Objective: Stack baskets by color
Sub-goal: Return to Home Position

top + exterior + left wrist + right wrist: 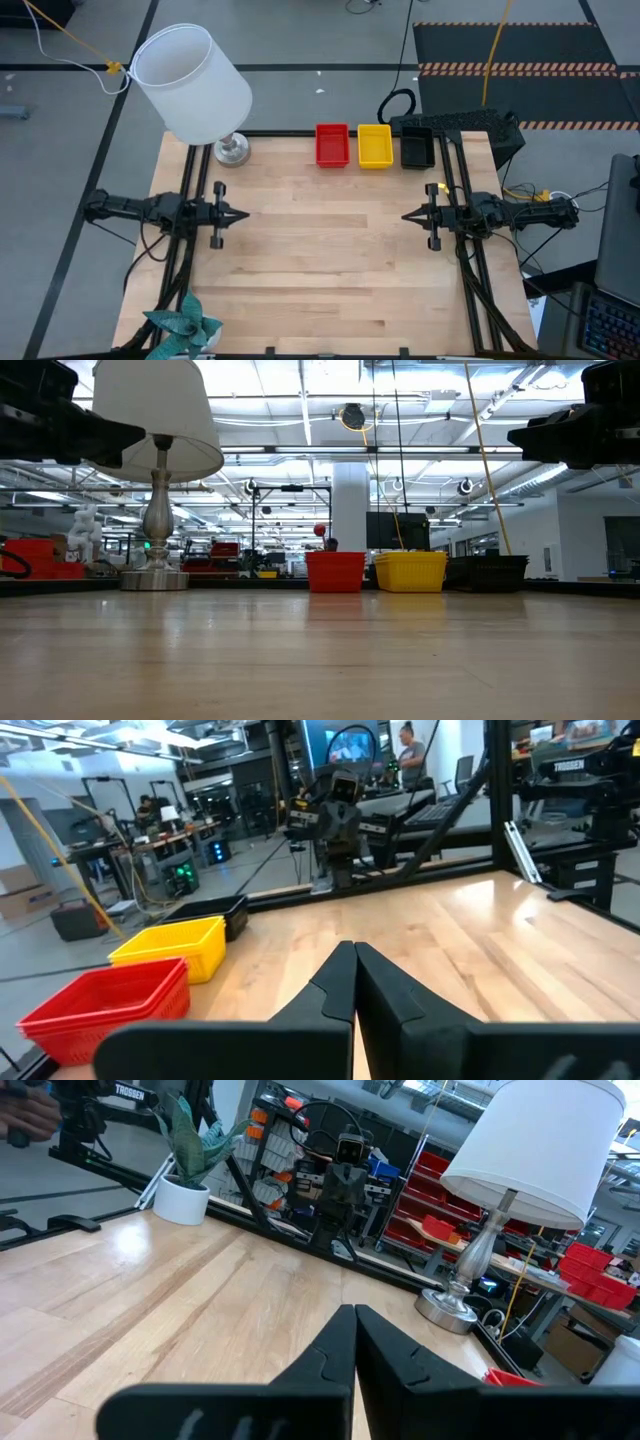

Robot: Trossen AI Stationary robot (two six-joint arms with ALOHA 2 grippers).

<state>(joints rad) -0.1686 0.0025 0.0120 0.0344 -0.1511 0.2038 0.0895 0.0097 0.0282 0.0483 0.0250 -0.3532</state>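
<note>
At the far edge of the surface (330, 260) there are three lots of baskets in a row. The red stack (332, 145) is nearest the left arm's side, the yellow stack (375, 146) is in the middle, and the black stack (417, 149) is on the right arm's side. They sit just beside each other, and I can't tell if yellow and black actually touch. From the level cam each colour looks like one tidy block, but tbh I can't count how many are nested in each.

Both arms are well apart from the row, roughly mid-surface and pointing at each other. The left pincer (243, 215) has its fingers pressed together with nothing in them. The right pincer (405, 215) is the same, tips together and empty. So imo the sorting looks done and the right arm is just sitting at rest, while the left is still moving slowly.

What could go wrong from here? Not much, but:
- The row is right on the far edge, so any bump to the surface or a late arm swing could push a stack off the back.
- The black stack is closest to the right arm's frame, so it's the likeliest to get clipped.
- If a top basket isn't fully seated (can't see either way), vibration could tilt it.
- The lamp (190, 85) leans near the left arm, and the plant (185, 325) is at the near corner. Both are far from the baskets, so prob no issue.
</note>
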